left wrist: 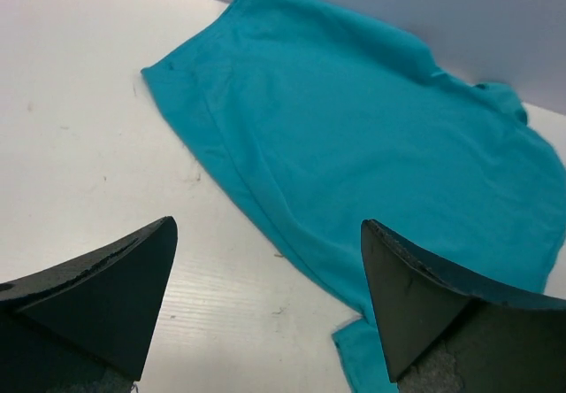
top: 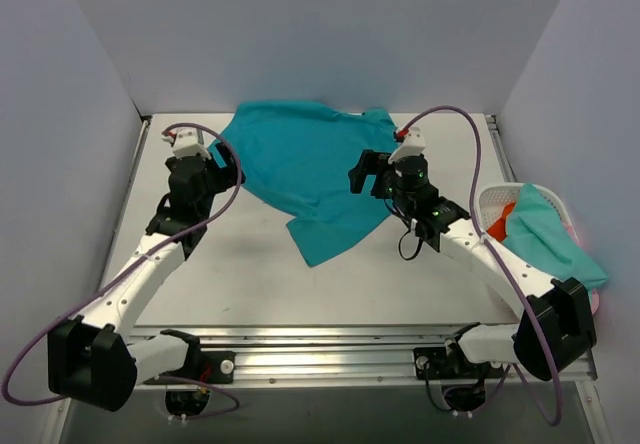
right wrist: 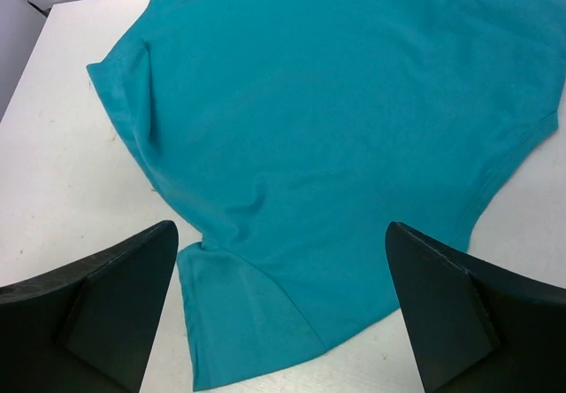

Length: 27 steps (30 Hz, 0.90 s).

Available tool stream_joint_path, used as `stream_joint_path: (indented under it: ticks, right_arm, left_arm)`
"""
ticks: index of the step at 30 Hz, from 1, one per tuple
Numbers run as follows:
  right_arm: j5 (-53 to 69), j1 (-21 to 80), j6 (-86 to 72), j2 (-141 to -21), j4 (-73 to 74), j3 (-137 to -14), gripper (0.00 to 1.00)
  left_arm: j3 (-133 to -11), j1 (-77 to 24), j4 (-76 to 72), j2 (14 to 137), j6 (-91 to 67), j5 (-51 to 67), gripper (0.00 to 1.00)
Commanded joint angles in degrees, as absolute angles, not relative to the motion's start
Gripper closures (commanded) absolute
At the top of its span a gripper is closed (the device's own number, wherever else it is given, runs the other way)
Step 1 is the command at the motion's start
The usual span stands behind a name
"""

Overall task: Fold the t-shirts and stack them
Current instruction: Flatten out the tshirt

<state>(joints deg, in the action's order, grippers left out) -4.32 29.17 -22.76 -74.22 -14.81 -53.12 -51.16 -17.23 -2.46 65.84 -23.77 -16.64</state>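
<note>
A deep teal t-shirt (top: 305,169) lies spread on the table at the back middle, with one corner flap reaching toward the front. It shows in the left wrist view (left wrist: 371,136) and the right wrist view (right wrist: 336,119). My left gripper (top: 232,171) is open at the shirt's left edge, above the table, holding nothing. My right gripper (top: 362,176) is open over the shirt's right side, also empty. A paler aqua shirt (top: 548,236) and an orange-red one (top: 501,221) lie in the basket at the right.
A white lattice basket (top: 492,200) stands at the table's right edge beside my right arm. Grey walls close in the back and both sides. Bare table (top: 230,264) lies in front of the shirt.
</note>
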Motion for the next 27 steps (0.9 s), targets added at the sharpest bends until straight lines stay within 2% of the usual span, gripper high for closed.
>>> stream_joint_path:
  ticks: [1, 3, 7, 12, 15, 17, 22, 27]
  right_arm:
    - [-5.9, 30.3, -23.6, -70.5, -15.2, -51.6, 0.00]
    - [-6.1, 30.5, -24.2, -69.1, -15.3, -49.6, 0.00]
    - [-5.6, 30.7, -24.5, -67.7, -14.9, -47.6, 0.00]
    - [-2.4, 31.6, -27.7, -65.3, -18.1, -44.6, 0.00]
    - [-2.2, 32.7, -28.3, -64.7, -19.0, -43.1, 0.00]
    - [-2.8, 33.4, -28.0, -64.5, -18.7, -42.5, 0.00]
    - [-4.9, 34.1, -27.3, -64.9, -19.6, -41.3, 0.00]
    - [-5.3, 34.3, -27.1, -66.6, -18.9, -42.0, 0.00]
  left_arm:
    - [-53.1, -16.9, -0.9, 70.1, -20.7, -20.4, 0.06]
    - [-59.1, -14.5, 2.8, 74.2, -21.2, -22.0, 0.06]
    - [-73.7, -8.0, 11.8, 92.9, -23.8, -13.7, 0.04]
    - [-82.7, -5.5, 9.2, 107.7, -27.2, -8.6, 0.04]
    - [-92.6, -5.8, 14.0, 116.2, -28.0, -9.0, 0.04]
    - [-98.5, -5.7, 16.6, 119.5, -27.9, -8.4, 0.03]
    - [-101.1, -6.1, 13.7, 123.2, -28.7, -6.9, 0.03]
    - [-108.4, -6.2, 17.0, 128.8, -29.0, -8.9, 0.03]
